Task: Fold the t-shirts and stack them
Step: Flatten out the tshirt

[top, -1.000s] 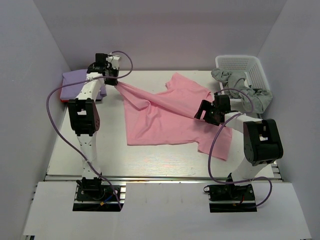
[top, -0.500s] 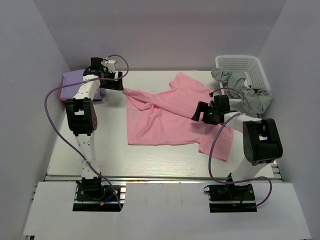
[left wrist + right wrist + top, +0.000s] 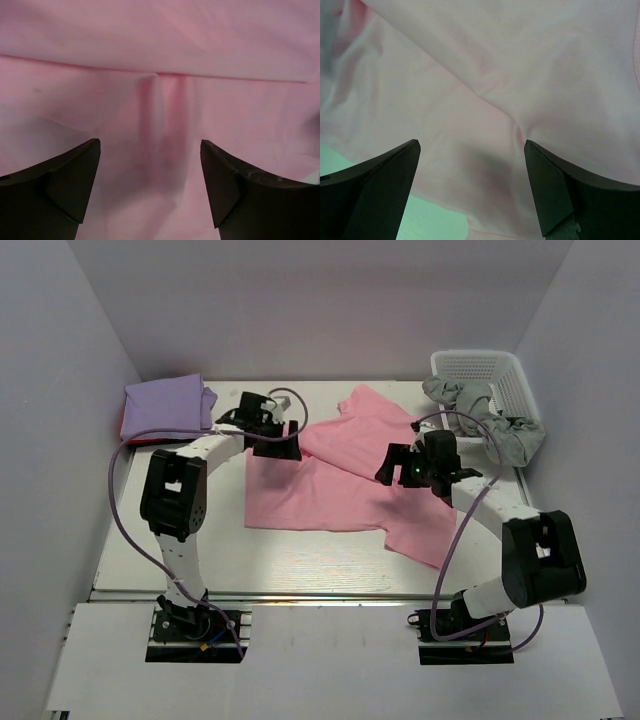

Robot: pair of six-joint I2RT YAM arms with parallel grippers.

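One light pink t-shirt (image 3: 330, 490) is being displayed spread across the centre of the frame. One lavender t-shirt (image 3: 165, 405) is being kept folded at the upper left, over one red t-shirt (image 3: 128, 437). The left gripper (image 3: 278, 450) and right gripper (image 3: 393, 468) are being held over the pink cloth, jaws parted, grasping nothing. Half a second earlier the left gripper was farther up-left.

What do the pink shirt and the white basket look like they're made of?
The pink shirt looks like thin, soft knit cloth, probably cotton jersey, with a matte finish; it lies in soft creases and folds in both wrist views. The basket is likely rigid moulded plastic, white and smooth; its walls form an even open lattice.
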